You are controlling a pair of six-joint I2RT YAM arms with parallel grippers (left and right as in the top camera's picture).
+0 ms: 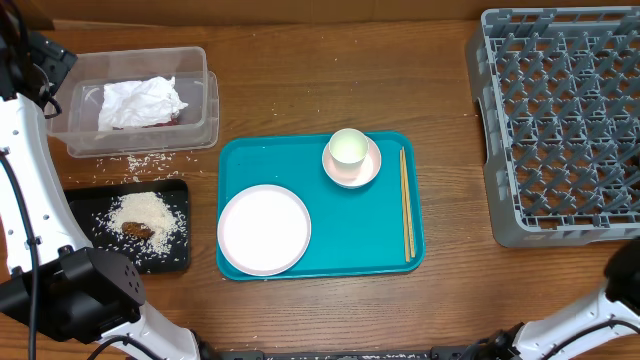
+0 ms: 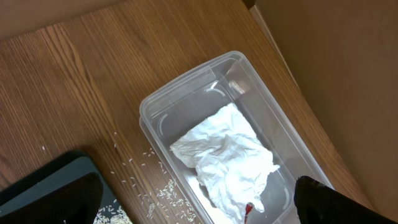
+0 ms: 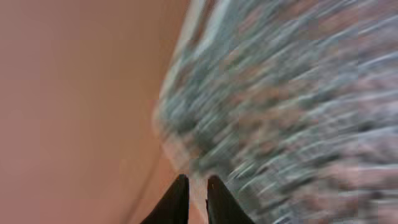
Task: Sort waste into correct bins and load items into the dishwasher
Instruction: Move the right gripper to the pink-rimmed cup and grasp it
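Observation:
The clear tub point(image 1: 205, 95) at the back left holds the crumpled white napkin point(image 1: 142, 102) with the red wrapper point(image 1: 160, 122) under it. The black tray point(image 1: 80, 205) holds rice point(image 1: 145, 212) and the brown scrap point(image 1: 138, 231). Loose rice grains point(image 1: 140, 160) lie between them. The plate point(image 1: 264, 229), a cup point(image 1: 347, 148) inside a bowl point(image 1: 352, 172) and the chopsticks point(image 1: 406, 200) lie on the teal tray. The grey dish rack point(image 1: 560, 120) stands at the right. My left gripper point(image 2: 196, 186) is open and empty above the tub point(image 2: 186, 81) and napkin point(image 2: 227, 155). My right gripper point(image 3: 197, 180) is shut and empty beside the blurred rack point(image 3: 292, 112).
The teal serving tray point(image 1: 360, 240) lies in the middle of the wooden table. My left arm point(image 1: 30, 180) runs along the left edge. My right arm point(image 1: 620, 285) is at the front right corner. A brown wall stands behind the tub.

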